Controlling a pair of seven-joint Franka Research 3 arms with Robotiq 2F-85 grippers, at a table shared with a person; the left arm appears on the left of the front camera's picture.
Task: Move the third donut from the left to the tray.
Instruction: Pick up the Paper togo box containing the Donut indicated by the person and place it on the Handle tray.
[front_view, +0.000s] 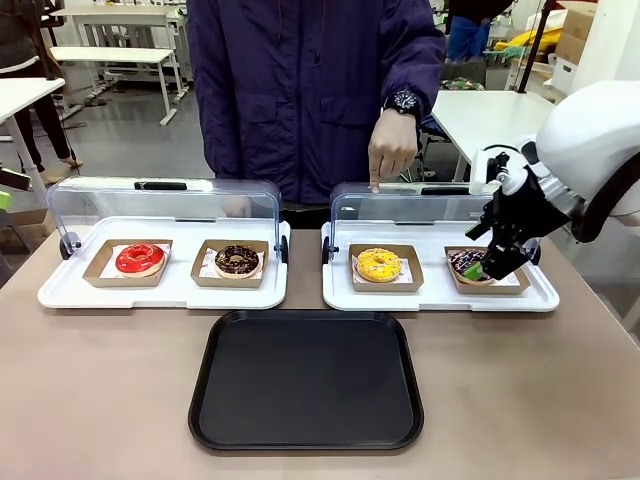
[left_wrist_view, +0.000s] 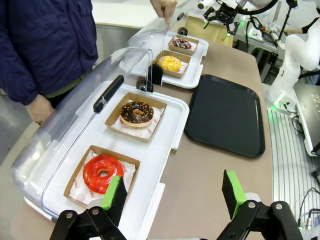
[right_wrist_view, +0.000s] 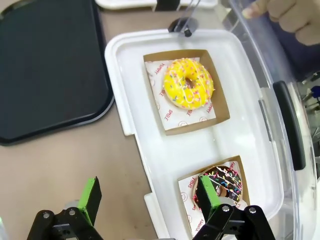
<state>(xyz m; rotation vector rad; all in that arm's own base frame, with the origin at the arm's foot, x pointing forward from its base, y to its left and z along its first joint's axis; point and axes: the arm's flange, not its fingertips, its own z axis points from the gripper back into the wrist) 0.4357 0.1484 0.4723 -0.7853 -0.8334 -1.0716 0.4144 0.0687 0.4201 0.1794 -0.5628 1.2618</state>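
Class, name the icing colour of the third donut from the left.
The donut has bright yellow icing with sprinkles; best in the right wrist view.

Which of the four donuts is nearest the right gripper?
The dark donut with coloured sprinkles, rightmost in the row; the right gripper hovers by it, while the yellow donut, chocolate donut and red donut lie farther left.

At three o'clock in the front view, the right arm (front_view: 590, 130) is a smooth, rounded white shell ending in a black wrist block with a thin black cable. Both the right gripper (front_view: 492, 262) and the left gripper (left_wrist_view: 174, 194) have black linked fingers, silver pins at the joints and bright green pads (left_wrist_view: 233, 190). At twelve o'clock the person wears a dark navy jacket (front_view: 300, 90) with long sleeves and a black wristwatch (front_view: 403, 101).
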